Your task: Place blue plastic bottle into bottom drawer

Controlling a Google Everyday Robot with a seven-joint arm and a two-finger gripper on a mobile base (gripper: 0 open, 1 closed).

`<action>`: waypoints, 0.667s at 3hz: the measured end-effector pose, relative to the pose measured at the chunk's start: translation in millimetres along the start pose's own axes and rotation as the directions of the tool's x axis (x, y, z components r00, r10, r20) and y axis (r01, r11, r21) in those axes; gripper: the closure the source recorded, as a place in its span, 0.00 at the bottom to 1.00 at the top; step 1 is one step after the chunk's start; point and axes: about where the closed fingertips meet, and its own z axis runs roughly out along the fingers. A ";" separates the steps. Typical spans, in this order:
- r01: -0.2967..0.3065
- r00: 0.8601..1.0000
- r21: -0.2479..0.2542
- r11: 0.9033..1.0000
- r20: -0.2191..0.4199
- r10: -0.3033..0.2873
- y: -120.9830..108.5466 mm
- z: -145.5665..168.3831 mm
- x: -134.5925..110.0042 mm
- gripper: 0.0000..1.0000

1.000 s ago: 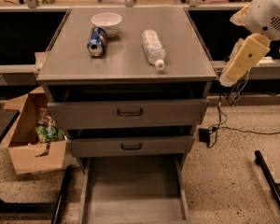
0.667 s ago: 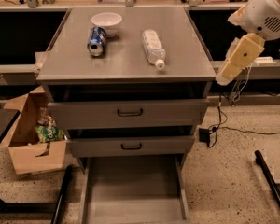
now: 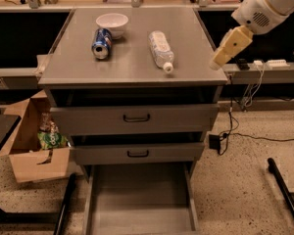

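The clear plastic bottle (image 3: 160, 50) lies on its side on the grey cabinet top (image 3: 132, 62), white cap toward the front. The bottom drawer (image 3: 139, 199) is pulled open below the two upper drawers, and nothing shows inside it. My gripper (image 3: 220, 59) hangs from the white arm at the upper right, over the cabinet's right edge, about a hand's width right of the bottle and not touching it. It holds nothing.
A blue soda can (image 3: 101, 43) lies on the cabinet top left of the bottle, with a white bowl (image 3: 111, 23) behind it. A cardboard box (image 3: 32, 146) with a green bag stands on the floor at left. Cables (image 3: 235, 126) run at right.
My arm and gripper have moved to the left, toward the cabinet's right edge. The bottle, can and bowl have not moved.
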 end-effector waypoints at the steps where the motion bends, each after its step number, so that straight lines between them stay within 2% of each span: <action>1: -0.040 0.998 0.020 0.999 0.058 0.039 -29.3 20.5 -11.2 0.00; 2: -0.062 0.993 0.022 0.998 0.097 0.060 -51.2 40.9 -23.7 0.00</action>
